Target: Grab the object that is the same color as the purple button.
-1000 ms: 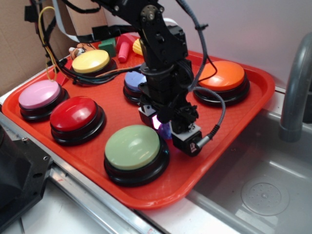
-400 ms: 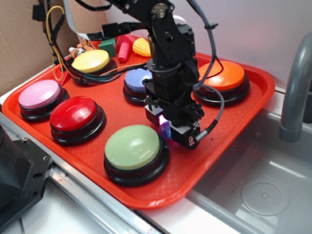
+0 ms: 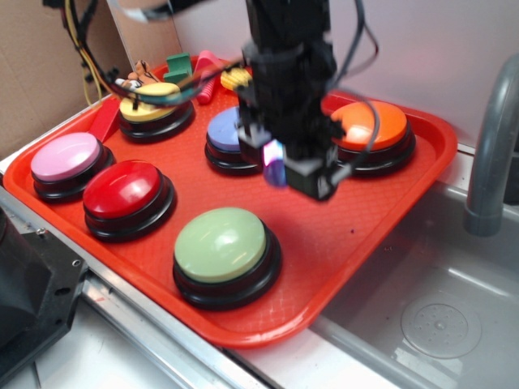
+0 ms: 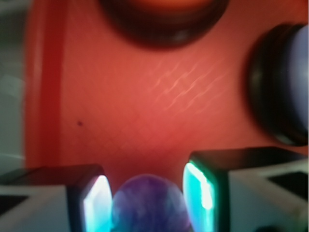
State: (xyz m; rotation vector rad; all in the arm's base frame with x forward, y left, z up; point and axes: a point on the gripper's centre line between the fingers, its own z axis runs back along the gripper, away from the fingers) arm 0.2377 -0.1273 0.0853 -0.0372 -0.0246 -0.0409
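Wrist view: purple ball (image 4: 147,203) sits pinched between my gripper (image 4: 145,200) pads, gripper closed on it, held above the red tray (image 3: 365,235), left of the purple button (image 3: 227,130)

Legible text: none. Buttons (image 3: 220,243), tray (image 3: 349,243) and hand (image 3: 276,166) carry no readable label, brand, number or sign. Motion blur obscures any marking on the hand's housing.

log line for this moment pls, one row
phase: lift | tool: shut on small glossy purple marbled ball | ball: off red plastic tray | position: beside periwinkle dome button
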